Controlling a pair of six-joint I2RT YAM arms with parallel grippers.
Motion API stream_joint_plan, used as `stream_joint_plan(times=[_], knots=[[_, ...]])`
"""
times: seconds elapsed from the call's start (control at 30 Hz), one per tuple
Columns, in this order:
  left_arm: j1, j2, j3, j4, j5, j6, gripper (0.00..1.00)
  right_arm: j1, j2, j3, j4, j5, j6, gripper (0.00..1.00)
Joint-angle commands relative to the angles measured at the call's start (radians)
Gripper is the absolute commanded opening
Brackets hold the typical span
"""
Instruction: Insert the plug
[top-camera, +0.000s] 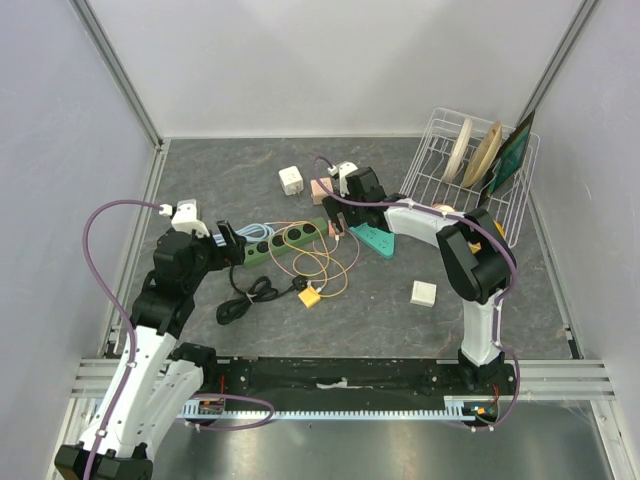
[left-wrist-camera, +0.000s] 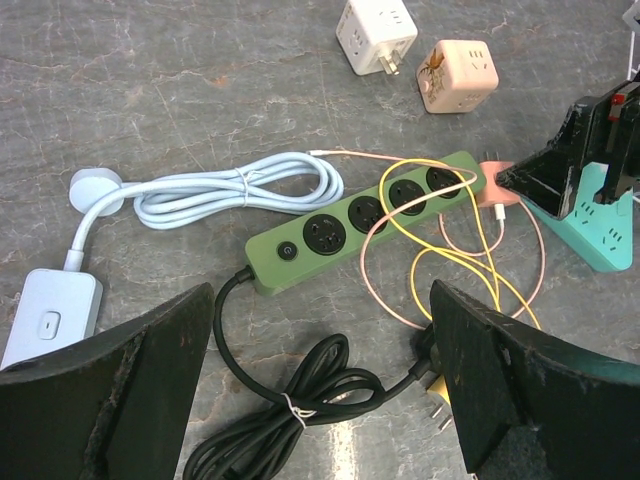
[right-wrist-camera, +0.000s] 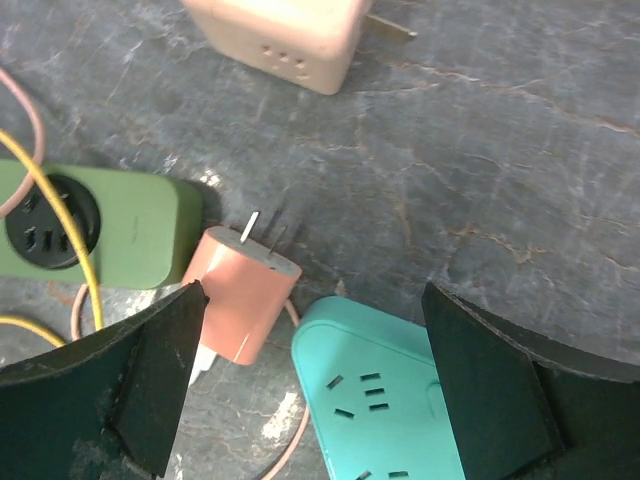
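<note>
A salmon-pink plug (right-wrist-camera: 240, 295) lies on the table with its prongs pointing away, between the end of the green power strip (right-wrist-camera: 110, 225) and the teal power strip (right-wrist-camera: 370, 400). My right gripper (right-wrist-camera: 315, 295) hangs open just above it, its left finger beside the plug and its right finger over the teal strip; nothing is held. In the top view the plug (top-camera: 337, 237) sits under that gripper (top-camera: 340, 215). My left gripper (left-wrist-camera: 320, 295) is open above the green strip's (left-wrist-camera: 370, 215) near end and its coiled black cable (left-wrist-camera: 300, 400).
Yellow and pink thin cables (left-wrist-camera: 440, 250) loop over the green strip. A black plug beside a yellow one (top-camera: 310, 297), a white cube adapter (top-camera: 291, 180), a pink cube adapter (top-camera: 322, 188), a white flat adapter (top-camera: 423, 292), a pale blue cable (left-wrist-camera: 240, 185) and a dish rack (top-camera: 470, 175) are around.
</note>
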Motion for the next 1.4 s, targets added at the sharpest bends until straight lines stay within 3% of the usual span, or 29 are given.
stream_joint_plan(times=[0.0,0.47,0.6,0.67,0.77,0.9,1.1,1.37], knots=[[0.004,-0.016,0.016,0.041,0.021,0.044,0.95,0.001,0.003,0.051,-0.074,-0.176,-0.053,0.98],[0.004,-0.029,0.016,0.041,0.032,0.043,0.95,0.139,-0.344,-0.31,-0.154,-0.238,0.081,0.98],[0.004,-0.021,0.015,0.039,0.037,0.043,0.95,0.139,-0.471,-0.351,-0.123,-0.024,0.143,0.98],[0.004,-0.018,0.018,0.041,0.038,0.043,0.95,0.138,-0.51,-0.373,-0.1,0.205,0.172,0.98],[0.004,-0.016,0.015,0.041,0.038,0.041,0.95,0.13,-0.493,-0.373,-0.089,0.396,0.218,0.98],[0.004,-0.015,0.015,0.039,0.038,0.043,0.95,0.092,-0.425,-0.37,-0.074,0.48,0.305,0.98],[0.004,-0.018,0.013,0.041,0.038,0.044,0.94,0.04,-0.364,-0.388,-0.016,0.452,0.376,0.98],[0.004,-0.016,0.015,0.041,0.043,0.046,0.95,0.004,-0.298,-0.402,0.024,0.307,0.333,0.98]])
